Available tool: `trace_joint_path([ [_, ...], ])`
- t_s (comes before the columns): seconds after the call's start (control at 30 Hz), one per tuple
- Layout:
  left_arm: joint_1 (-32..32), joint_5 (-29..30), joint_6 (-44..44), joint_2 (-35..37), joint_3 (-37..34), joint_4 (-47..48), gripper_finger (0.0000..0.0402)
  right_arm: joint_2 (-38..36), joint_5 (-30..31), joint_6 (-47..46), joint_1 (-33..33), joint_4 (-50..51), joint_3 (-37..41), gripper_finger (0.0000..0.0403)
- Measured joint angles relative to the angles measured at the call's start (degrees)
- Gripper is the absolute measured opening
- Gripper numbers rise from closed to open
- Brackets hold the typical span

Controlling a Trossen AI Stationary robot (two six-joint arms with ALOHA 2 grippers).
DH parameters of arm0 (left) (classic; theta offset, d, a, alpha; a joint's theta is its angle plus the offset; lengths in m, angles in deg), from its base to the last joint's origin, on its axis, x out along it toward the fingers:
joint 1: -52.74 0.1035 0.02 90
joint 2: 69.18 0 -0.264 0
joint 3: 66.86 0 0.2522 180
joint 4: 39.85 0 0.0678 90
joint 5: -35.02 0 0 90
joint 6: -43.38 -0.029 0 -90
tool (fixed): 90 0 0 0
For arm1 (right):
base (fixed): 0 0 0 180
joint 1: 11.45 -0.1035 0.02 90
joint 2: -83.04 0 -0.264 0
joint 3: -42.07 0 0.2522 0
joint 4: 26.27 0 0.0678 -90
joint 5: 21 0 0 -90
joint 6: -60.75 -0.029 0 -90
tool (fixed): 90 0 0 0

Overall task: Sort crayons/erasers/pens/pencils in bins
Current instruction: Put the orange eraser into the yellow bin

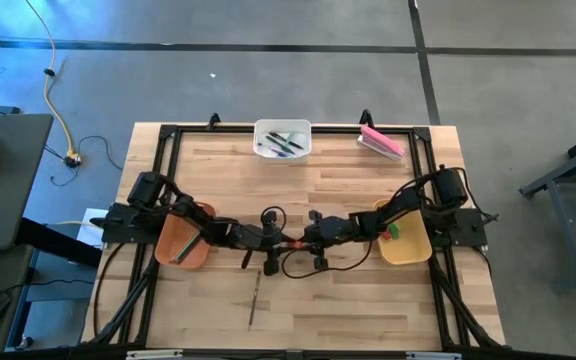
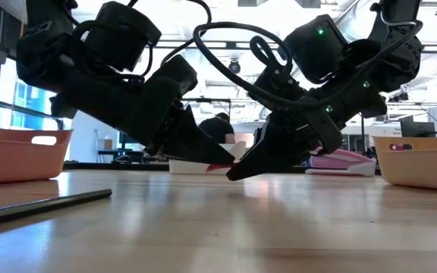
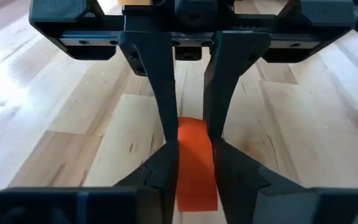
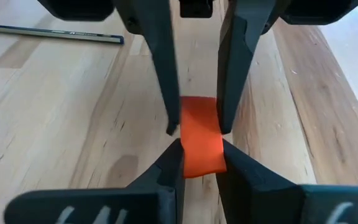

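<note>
Both pincers meet tip to tip mid-table, left pincer (image 3: 191,134) and right pincer (image 4: 194,127) each narrowed onto the same red-orange eraser (image 4: 201,143) from opposite ends, pencil (image 1: 254,297) lying near them on table (image 1: 348,180).

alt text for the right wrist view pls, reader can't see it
Both grippers meet tip to tip over an orange-red eraser on the wooden table: the right gripper jaws flank its near end, the left gripper jaws its far end. A dark pencil lies on the table beyond.
</note>
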Motion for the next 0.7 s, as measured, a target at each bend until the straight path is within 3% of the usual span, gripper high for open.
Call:
trace_joint_path([
  [0.13, 0.6, -1.5, 1.0, 0.5, -0.1, 0.3, 0.0124, 0.0, 0.2, -1.0, 0.0, 0.4, 0.0, 0.0053],
  [0.37, 1.8, 0.2, -1.5, 8.0, -4.4, 0.2, 0.0163, 0.0, 0.6, -1.9, 0.0, 1.2, 0.0, 0.0053],
  [0.53, 2.4, 4.2, -1.6, 15.0, -10.9, -1.0, 0.0144, -0.2, 0.6, -3.0, 0.0, 1.3, 0.0, 0.0053],
  [0.7, 2.6, 5.1, -2.0, 19.9, -17.9, -11.2, 0.009, -2.5, 3.1, -3.6, 0.0, 4.1, 0.0, 0.0053],
])
